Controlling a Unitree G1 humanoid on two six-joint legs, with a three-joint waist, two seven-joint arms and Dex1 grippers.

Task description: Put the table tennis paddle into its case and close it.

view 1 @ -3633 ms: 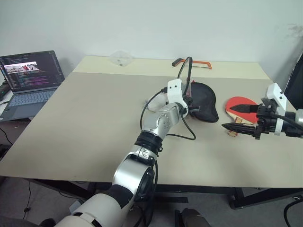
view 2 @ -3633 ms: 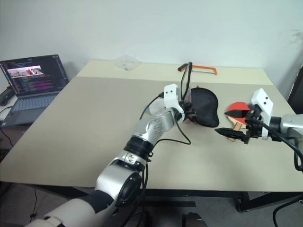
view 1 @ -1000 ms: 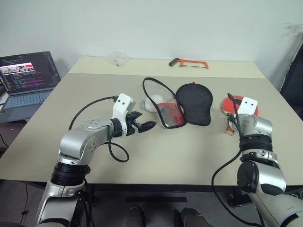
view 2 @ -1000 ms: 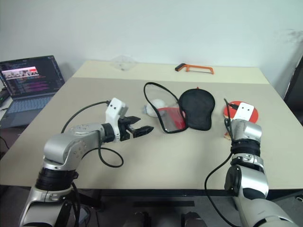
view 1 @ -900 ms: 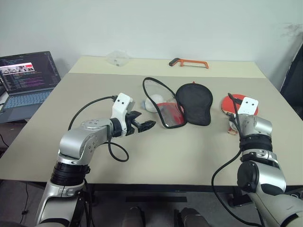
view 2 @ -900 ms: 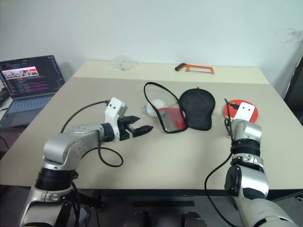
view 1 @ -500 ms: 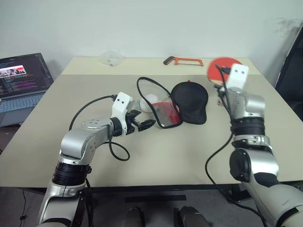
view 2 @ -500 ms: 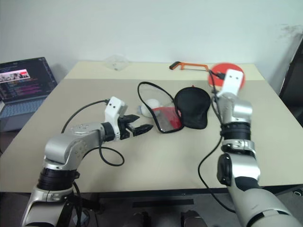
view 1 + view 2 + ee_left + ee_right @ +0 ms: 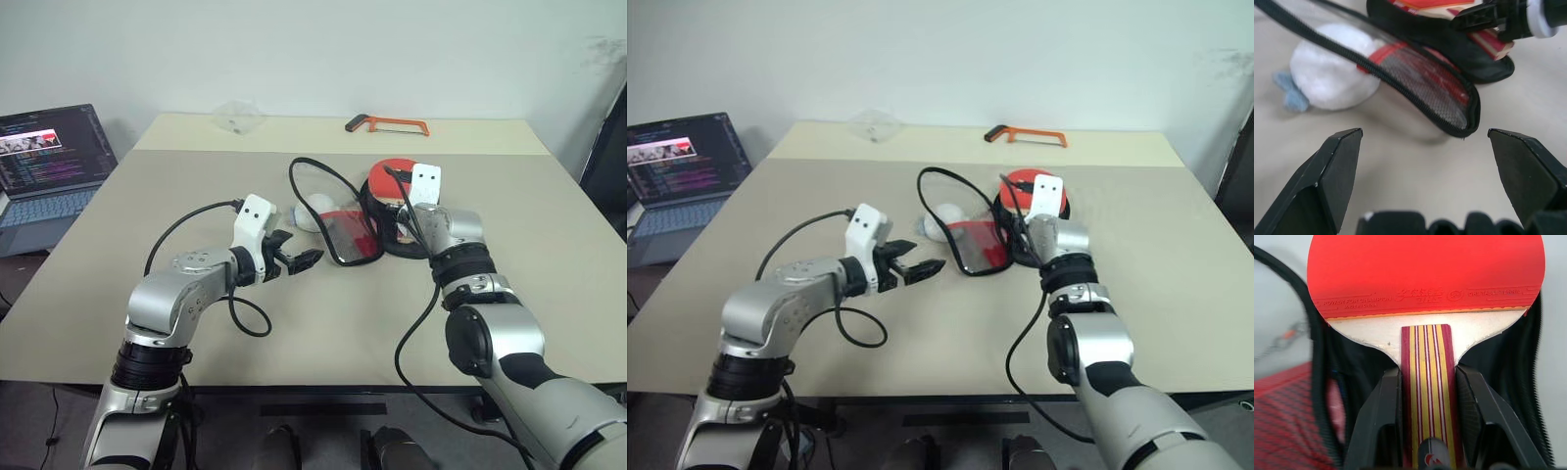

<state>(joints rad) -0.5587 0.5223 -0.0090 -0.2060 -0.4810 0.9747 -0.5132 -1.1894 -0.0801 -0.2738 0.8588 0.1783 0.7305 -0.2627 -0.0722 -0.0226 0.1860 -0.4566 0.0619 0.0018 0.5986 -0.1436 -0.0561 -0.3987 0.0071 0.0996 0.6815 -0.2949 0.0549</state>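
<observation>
The table tennis paddle (image 9: 1425,269) has a red blade and a striped wooden handle, and my right gripper (image 9: 1426,377) is shut on that handle. The blade (image 9: 392,167) hovers over the black half of the case (image 9: 345,233), which lies unzipped at mid-table. Its red mesh flap (image 9: 1435,93) is folded out toward the left, with the zipper loop standing up. Black lining of the case (image 9: 1498,367) shows beneath the blade. My left gripper (image 9: 304,258) is open, a short way left of the mesh flap, with nothing between its fingers (image 9: 1327,181).
A white fluffy ball (image 9: 313,208) lies against the case's left side. An orange hacksaw (image 9: 387,124) and a clear plastic piece (image 9: 235,113) sit near the table's far edge. A laptop (image 9: 49,157) stands off the table to the left.
My right arm swung left and lowered with the paddle, from up near the far right edge to over the black half of the case. The left gripper stayed put.
</observation>
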